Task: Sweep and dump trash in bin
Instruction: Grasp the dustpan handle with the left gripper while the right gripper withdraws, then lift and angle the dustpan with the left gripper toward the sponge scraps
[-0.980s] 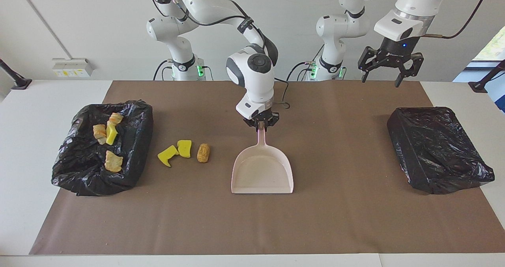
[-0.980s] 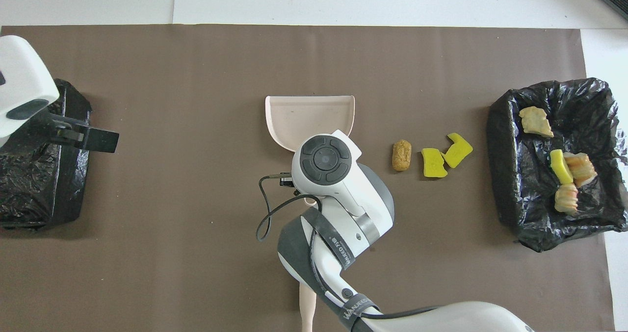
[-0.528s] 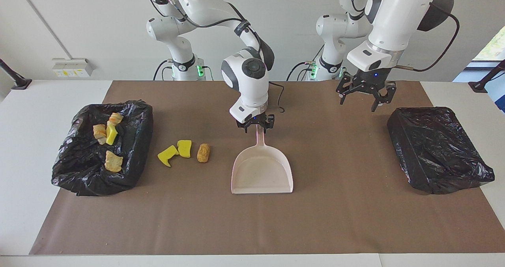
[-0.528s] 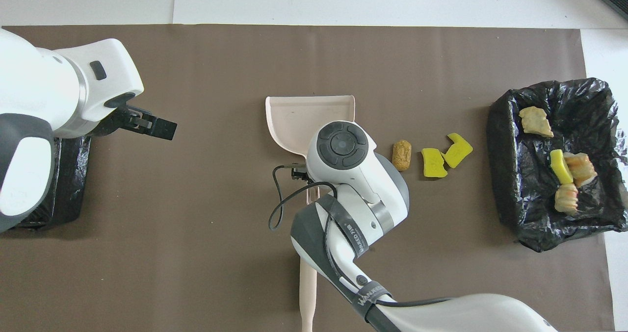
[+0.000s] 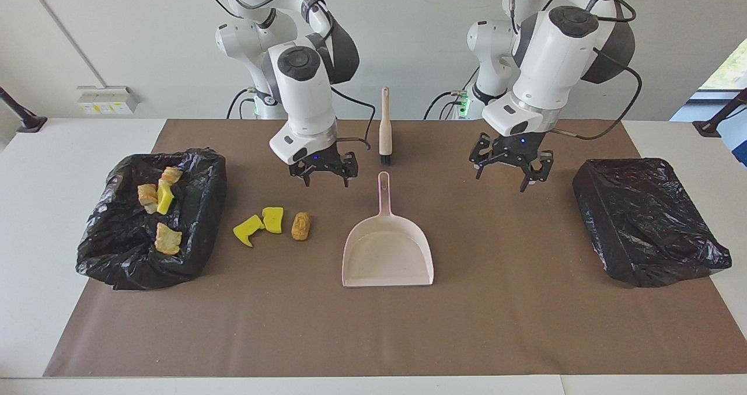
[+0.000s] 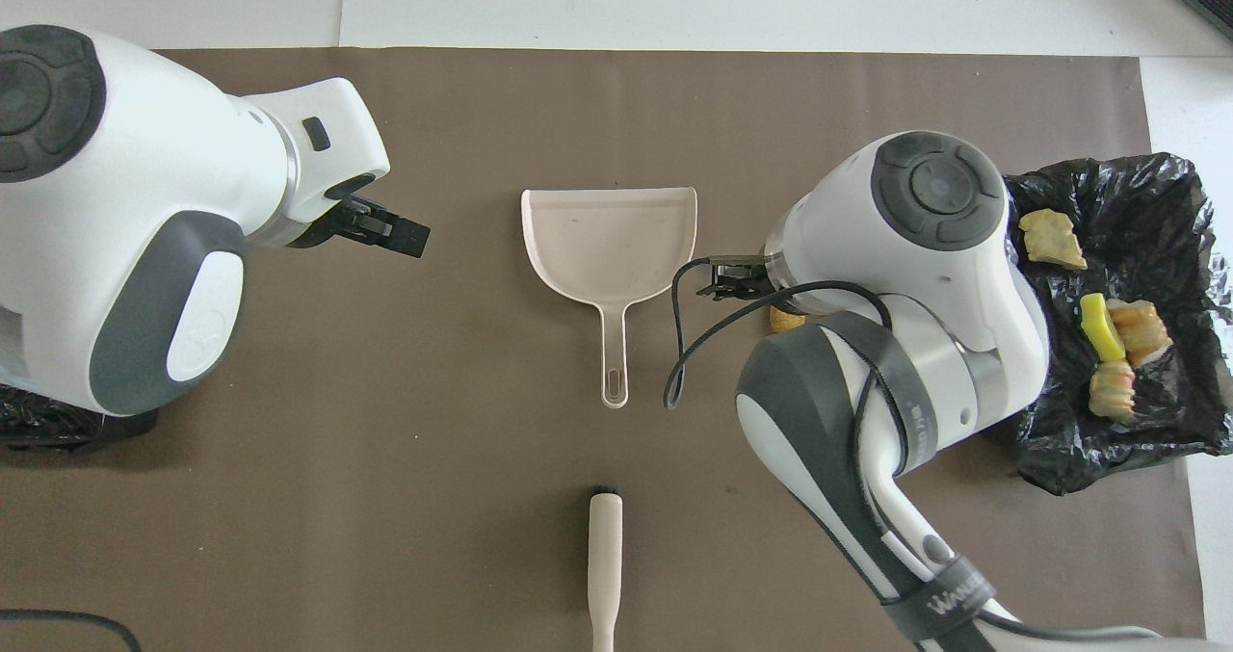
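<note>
Brown paper [image 5: 525, 325] covers our table, with a black-lined bin [image 5: 198, 208] at the right arm's end and a second bin [image 5: 648, 220] at the left arm's end. We see four pieces of trash [image 5: 156, 199] lying in the first bin: one yellow chunk among three tan lumps. Three more pieces [image 5: 272, 220], two yellow and one brown, lie on the paper just beside that bin, between it and the dustpan [image 5: 388, 255]. Nothing shows in the second bin. Our right gripper [image 5: 324, 173] hangs released and holding nothing over the paper near the loose pieces. Our left gripper [image 5: 508, 164] hangs with its fingers spread, also holding nothing, between the dustpan and the second bin. Nearer to the robots than the dustpan lies the brush [image 5: 385, 128].
</note>
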Available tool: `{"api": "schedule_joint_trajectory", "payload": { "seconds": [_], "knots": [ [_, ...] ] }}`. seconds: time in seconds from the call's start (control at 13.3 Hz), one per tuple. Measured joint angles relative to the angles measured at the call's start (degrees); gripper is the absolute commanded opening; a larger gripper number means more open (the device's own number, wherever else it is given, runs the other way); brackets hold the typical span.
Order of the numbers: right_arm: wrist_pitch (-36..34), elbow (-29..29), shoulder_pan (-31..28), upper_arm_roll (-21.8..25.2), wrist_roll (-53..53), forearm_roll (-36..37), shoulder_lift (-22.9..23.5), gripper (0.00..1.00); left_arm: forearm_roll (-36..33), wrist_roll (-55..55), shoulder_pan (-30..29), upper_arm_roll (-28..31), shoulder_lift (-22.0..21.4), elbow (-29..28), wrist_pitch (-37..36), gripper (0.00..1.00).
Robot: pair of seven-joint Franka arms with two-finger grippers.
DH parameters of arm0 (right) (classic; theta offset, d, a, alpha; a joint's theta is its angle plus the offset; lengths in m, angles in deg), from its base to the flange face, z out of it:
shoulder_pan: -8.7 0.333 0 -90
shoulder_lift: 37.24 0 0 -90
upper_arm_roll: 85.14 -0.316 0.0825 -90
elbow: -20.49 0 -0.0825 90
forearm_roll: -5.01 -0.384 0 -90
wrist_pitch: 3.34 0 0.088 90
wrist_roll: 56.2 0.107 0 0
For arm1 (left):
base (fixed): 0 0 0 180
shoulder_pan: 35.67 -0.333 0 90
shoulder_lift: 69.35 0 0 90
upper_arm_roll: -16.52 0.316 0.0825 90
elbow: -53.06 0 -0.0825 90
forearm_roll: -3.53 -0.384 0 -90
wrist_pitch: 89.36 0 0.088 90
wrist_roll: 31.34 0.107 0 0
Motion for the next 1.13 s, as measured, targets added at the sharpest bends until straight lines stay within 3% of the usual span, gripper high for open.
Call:
{"api": "schedule_joint_trajectory", "payload": {
  "seconds": [0.6, 1.06, 1.13],
  "knots": [
    [-8.6, 3.2, -6.9, 0.4, -2.6, 0.0, -8.6, 1.0, -0.1, -23.0, 12.9, -0.2, 7.7, -7.0, 11.9, 1.0],
    [-14.0, 3.8, -13.1, 0.7, -4.4, 0.0, -13.2, 1.0, -0.1, -35.5, 19.2, -0.2, 9.4, -11.4, 18.5, 1.0],
    [-16.0, 4.4, -14.7, 0.8, -7.0, 0.0, -14.0, 1.0, -0.1, -36.9, 19.8, -0.2, 10.2, -11.5, 19.7, 0.95]
  ]
}}
